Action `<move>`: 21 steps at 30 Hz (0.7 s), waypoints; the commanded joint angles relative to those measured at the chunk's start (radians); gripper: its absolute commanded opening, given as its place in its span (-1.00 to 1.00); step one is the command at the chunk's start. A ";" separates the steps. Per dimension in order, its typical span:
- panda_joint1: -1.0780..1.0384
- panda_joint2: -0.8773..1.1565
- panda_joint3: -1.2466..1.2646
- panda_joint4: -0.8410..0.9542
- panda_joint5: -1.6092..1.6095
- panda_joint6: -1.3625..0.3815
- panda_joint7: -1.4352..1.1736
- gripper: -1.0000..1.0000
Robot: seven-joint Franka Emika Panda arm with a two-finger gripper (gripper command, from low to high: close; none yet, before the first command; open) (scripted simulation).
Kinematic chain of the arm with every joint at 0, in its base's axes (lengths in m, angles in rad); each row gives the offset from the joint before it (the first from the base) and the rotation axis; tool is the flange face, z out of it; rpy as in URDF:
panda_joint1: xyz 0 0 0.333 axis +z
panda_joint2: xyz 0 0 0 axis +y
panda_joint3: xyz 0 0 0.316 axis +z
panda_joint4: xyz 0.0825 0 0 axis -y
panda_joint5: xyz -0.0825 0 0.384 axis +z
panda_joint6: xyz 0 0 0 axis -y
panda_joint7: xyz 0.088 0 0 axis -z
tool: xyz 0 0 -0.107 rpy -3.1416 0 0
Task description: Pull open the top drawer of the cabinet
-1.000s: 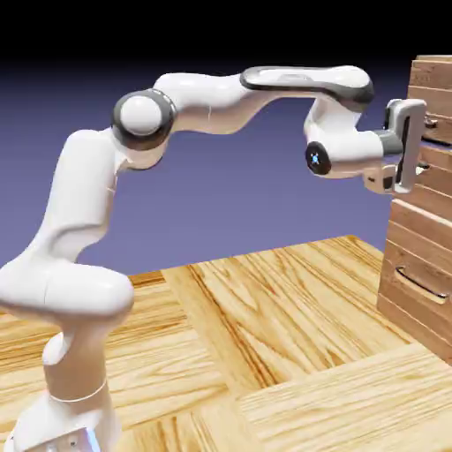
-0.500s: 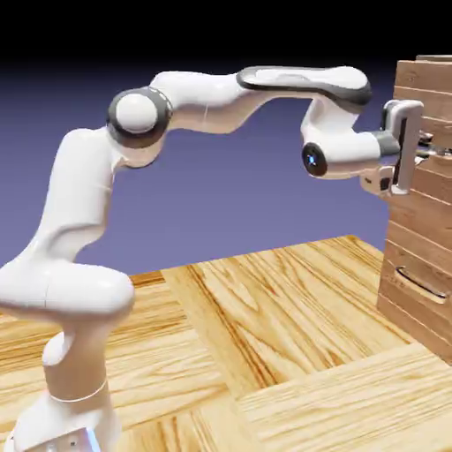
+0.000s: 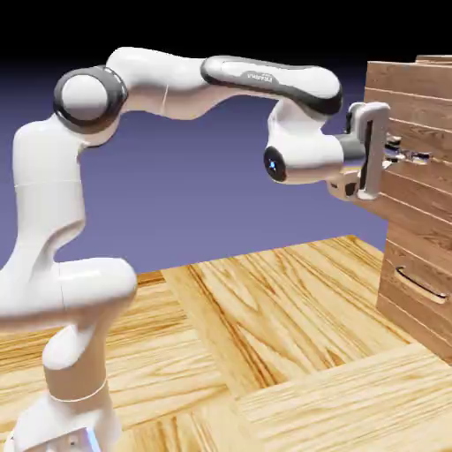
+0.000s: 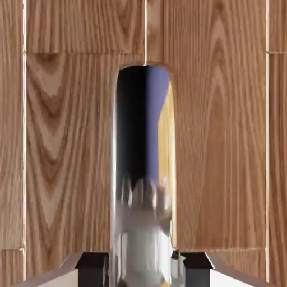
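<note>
The cabinet (image 3: 415, 256) of reddish-brown planks stands at the exterior view's right edge. Its top drawer (image 3: 413, 97) sticks out to the left, past the cabinet's lower front. My gripper (image 3: 406, 157) reaches level against the drawer front and is shut on the thin metal bar handle (image 3: 415, 157). In the hand view the shiny bar handle (image 4: 143, 168) runs up the middle, large, between the two grey fingertips (image 4: 92, 268), with the drawer's wood (image 4: 224, 140) filling the background. My gripper (image 4: 143, 269) clamps the bar at the bottom edge of that view.
A lower drawer with its own bar handle (image 3: 422, 284) sits shut beneath the top one. The light wooden table (image 3: 265, 327) spreads below the arm, and the robot's base (image 3: 71, 415) stands at the lower left.
The jaws closed on the bar handle. The hand then drew back to the left, and the top drawer slid out of the cabinet with it.
</note>
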 commanded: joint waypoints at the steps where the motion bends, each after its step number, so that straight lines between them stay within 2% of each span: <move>1: 0.036 0.008 -0.036 -0.018 -0.004 -0.004 0.008 -1.00; 5: 0.180 0.031 -0.176 -0.086 -0.010 -0.018 0.019 -1.00; 14: 0.502 -0.151 -0.442 -0.076 0.118 0.042 -0.299 -1.00; 18: 0.646 -0.115 -0.585 -0.130 0.112 0.035 -0.290 -1.00; 21: 0.718 -0.007 -0.665 -0.233 0.059 0.016 -0.187 -1.00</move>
